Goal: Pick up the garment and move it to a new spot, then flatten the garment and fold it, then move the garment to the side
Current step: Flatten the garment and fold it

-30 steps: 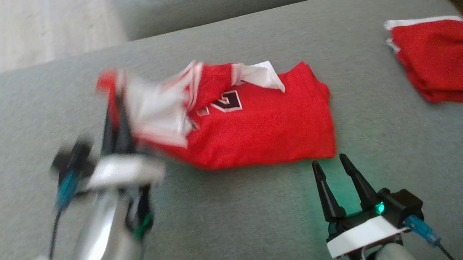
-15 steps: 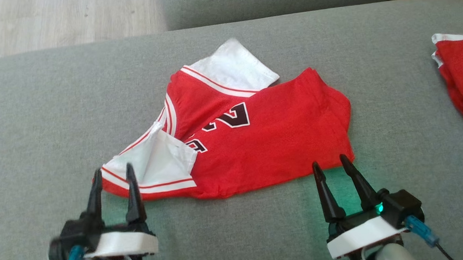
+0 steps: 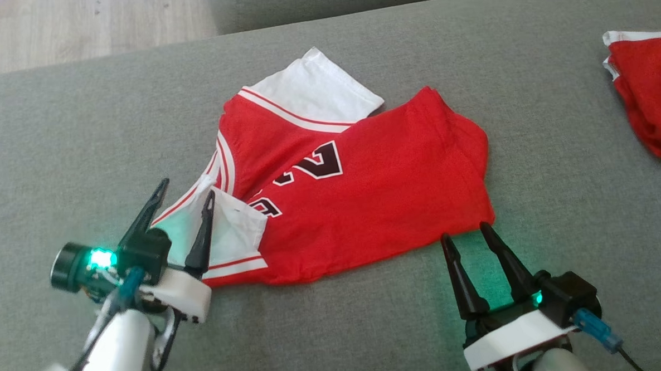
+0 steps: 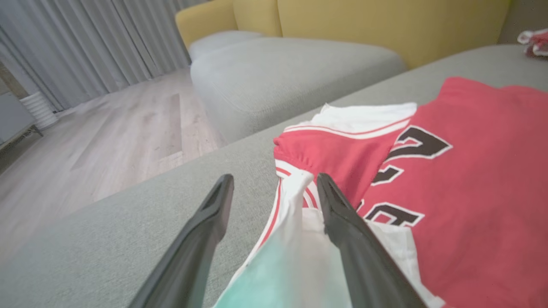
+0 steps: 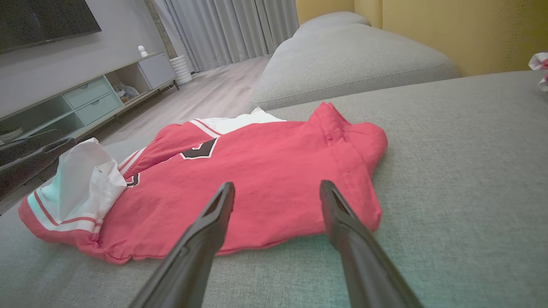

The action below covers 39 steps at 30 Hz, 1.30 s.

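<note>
**Jersey Lies Loose on Grey Sofa Seat, Both Grippers Released**

The work surface is a broad grey woven-fabric sofa seat [image 3: 56,153], softly rounded at its edges. Beyond it stands a second grey cushion block [image 5: 351,60], with a mustard-yellow upholstered backrest [image 4: 385,25] behind. Pale wood-plank flooring [image 4: 107,141] runs to floor-length grey curtains [image 4: 107,38]. In the right wrist view a dark flat television screen [image 5: 43,19] hangs on a grey wall above a long low cabinet with pale green drawers [image 5: 90,100].

The red sports jersey with white trim [image 3: 376,206] lies near the middle of the seat, partly folded. One white sleeve is spread flat at its far edge and another white piece is bunched up at its near left corner. A second red-and-white folded cloth [image 3: 648,105] lies well apart, at the seat's right edge.

The jersey bears a black numeral outlined in white [image 3: 321,166], a 2 seen upside down from the head view. Further black characters nearer the robot are partly covered by white fabric and cannot be read.

The left gripper [image 3: 188,187] has its two dark fingers spread, with the bunched white fabric rising between them, and it pinches nothing. The right gripper [image 3: 465,231], likewise spread and empty, hovers just beside the jersey's near right hem corner.
</note>
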Motion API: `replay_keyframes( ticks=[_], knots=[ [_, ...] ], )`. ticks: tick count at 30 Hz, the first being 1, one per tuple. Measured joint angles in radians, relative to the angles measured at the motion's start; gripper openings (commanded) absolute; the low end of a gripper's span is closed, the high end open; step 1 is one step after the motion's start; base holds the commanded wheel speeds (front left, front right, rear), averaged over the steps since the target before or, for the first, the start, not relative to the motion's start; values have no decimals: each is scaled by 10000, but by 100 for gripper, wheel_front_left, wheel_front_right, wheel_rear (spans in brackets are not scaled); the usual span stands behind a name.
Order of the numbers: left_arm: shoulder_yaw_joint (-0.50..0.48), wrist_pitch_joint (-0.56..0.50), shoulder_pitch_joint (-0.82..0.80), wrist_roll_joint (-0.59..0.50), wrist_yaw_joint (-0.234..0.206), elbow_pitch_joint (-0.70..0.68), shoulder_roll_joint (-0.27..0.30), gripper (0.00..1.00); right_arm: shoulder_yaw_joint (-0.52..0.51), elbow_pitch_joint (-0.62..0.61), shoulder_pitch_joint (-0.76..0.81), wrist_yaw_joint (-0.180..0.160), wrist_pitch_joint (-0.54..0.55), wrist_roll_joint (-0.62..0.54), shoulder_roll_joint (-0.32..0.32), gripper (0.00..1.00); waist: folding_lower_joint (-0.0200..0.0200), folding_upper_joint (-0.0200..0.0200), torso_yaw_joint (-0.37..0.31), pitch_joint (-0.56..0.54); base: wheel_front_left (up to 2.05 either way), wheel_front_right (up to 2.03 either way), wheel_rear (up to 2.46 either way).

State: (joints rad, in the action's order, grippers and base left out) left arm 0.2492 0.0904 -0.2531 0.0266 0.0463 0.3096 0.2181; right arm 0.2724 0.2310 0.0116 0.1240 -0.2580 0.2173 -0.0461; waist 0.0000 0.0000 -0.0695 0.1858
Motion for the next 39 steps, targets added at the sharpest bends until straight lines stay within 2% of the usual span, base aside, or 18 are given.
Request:
replay_keyframes(
  ticks=[6, 12, 18, 21, 31, 32, 33, 34, 35, 39],
  knots=[
    [585, -2119, -201, 295, 698, -389, 773, 100, -12, 12, -1, 0, 0, 12, 0, 100, 0, 0, -146, 114, 0, 0, 0],
    [1221, -3856, -898, 729, 790, -1285, 1856, 100, 63, 15, -86, 0, 0, 29, 0, 100, 0, 0, -297, 343, 0, 0, 0],
    [2048, -5603, -1207, 2073, 861, -2393, 2700, 100, 98, 15, -271, 0, 0, 157, 0, 100, 1, 0, -490, 555, 0, 0, 0],
    [2207, -6257, -1357, 2401, 861, -2709, 3150, 100, 86, -33, -272, 0, 0, 297, -2, 100, 0, 0, -595, 609, 0, 0, 0],
    [2192, -7574, -1327, 3158, 853, -3375, 3547, 100, 40, -105, -272, 0, 0, 305, 0, 100, 0, 0, -724, 653, 0, 0, 0],
    [2190, -7611, -1281, 3160, 821, -3463, 3574, 96, 25, -105, -272, 0, 0, 305, 0, 100, 0, 0, -710, 656, 0, 0, 0],
    [2190, -7666, -1257, 3170, 765, -3530, 3599, 49, 19, -107, -272, 0, 0, 305, 0, 100, 0, 0, -692, 660, 0, 0, 0],
    [2178, -7683, -1254, 3193, 765, -3601, 3620, 22, 10, -111, -271, 0, 0, 324, 0, 100, 0, 0, -670, 667, 0, 0, 0],
    [2146, -7724, -1253, 3308, 765, -3682, 3620, 0, -13, -136, -271, 0, 0, 431, 0, 100, 0, 0, -648, 674, 0, 0, 0],
    [2056, -7764, -1252, 3557, 740, -3900, 3616, 0, -59, -157, -272, 0, 0, 497, 0, 100, 0, 0, -574, 720, 0, 0, 0]
  ],
)
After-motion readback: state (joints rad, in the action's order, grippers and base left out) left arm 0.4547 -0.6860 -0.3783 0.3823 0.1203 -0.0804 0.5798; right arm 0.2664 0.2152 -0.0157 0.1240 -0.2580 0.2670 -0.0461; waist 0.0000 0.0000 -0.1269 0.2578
